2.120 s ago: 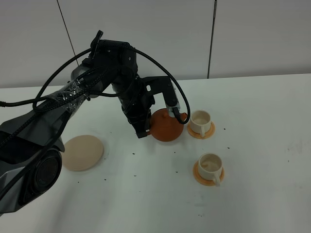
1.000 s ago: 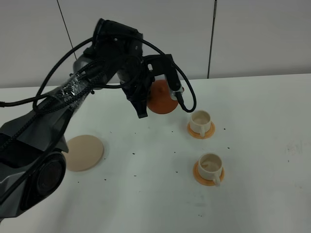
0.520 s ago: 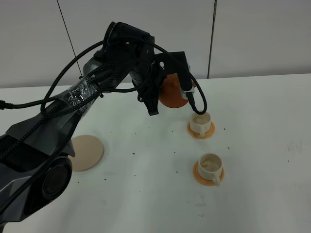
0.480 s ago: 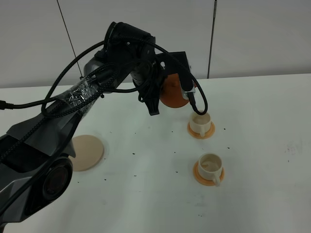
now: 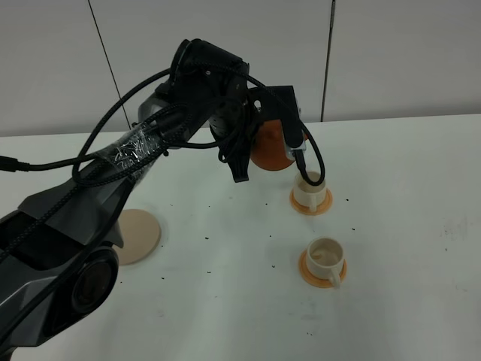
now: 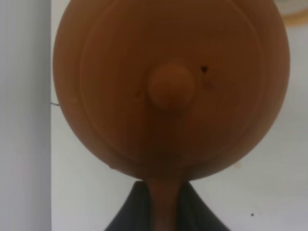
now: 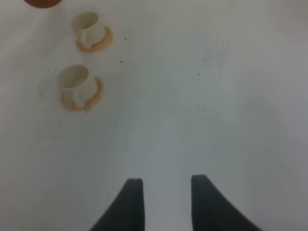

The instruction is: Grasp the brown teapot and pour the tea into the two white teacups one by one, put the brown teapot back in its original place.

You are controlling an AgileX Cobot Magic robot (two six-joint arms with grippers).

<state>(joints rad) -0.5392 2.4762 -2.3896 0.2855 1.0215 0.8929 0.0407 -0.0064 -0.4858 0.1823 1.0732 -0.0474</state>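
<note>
The left jaws are clamping tight on the loop handle of the brown teapot (image 5: 272,147). The pot is hanging in the air above the table (image 5: 406,226), just behind and higher than the far teacup (image 5: 308,191). In the left wrist view its round lid and knob are facing the camera, and the handle is running down between the dark fingers (image 6: 130,214). Both cups are sitting upright on their orange saucers (image 5: 310,274), with the near teacup (image 5: 324,255) standing closer to the table's front edge. The beige plate (image 5: 140,235) is lying well away to the left, partly hidden behind the left arm (image 5: 135,150). The right jaws are standing wide apart over the table, gripping nothing.
</note>
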